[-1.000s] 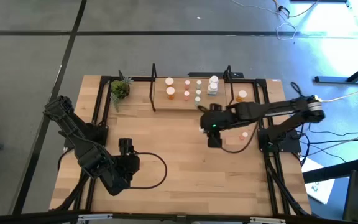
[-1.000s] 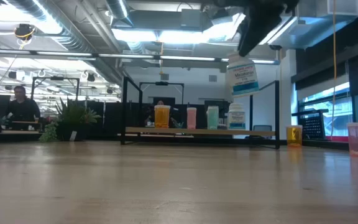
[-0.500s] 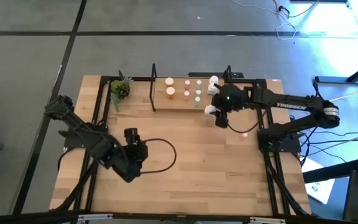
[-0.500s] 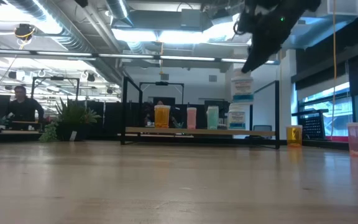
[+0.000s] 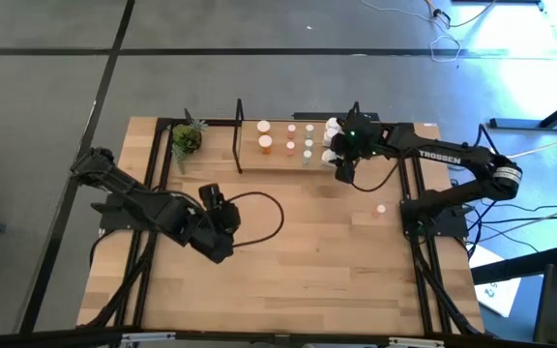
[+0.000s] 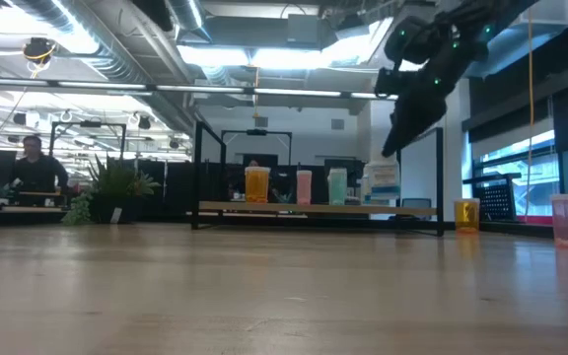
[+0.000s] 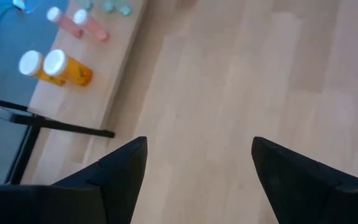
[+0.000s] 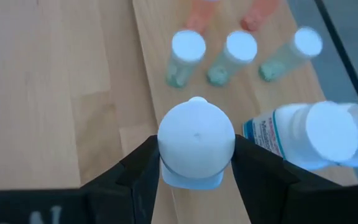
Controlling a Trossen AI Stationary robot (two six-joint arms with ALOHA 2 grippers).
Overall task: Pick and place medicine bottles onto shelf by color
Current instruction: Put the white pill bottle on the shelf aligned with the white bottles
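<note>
The right claw (image 8: pixel 196 163) is clenched across the cap of a white-capped, white plastic medicine bottle (image 8: pixel 196 145) over the light-wood shelf's (image 5: pixel 278 155) right end (light, rigid, likely slick—grip the cap squarely).

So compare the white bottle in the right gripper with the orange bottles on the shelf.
The white bottle has a white body with a blue-printed label; the orange bottles have clear orange bodies. The white bottle is held between the jaws of the right gripper, over the shelf's right end beside other white bottles, while the orange bottles stand free at its left end. Both have white caps.
</note>
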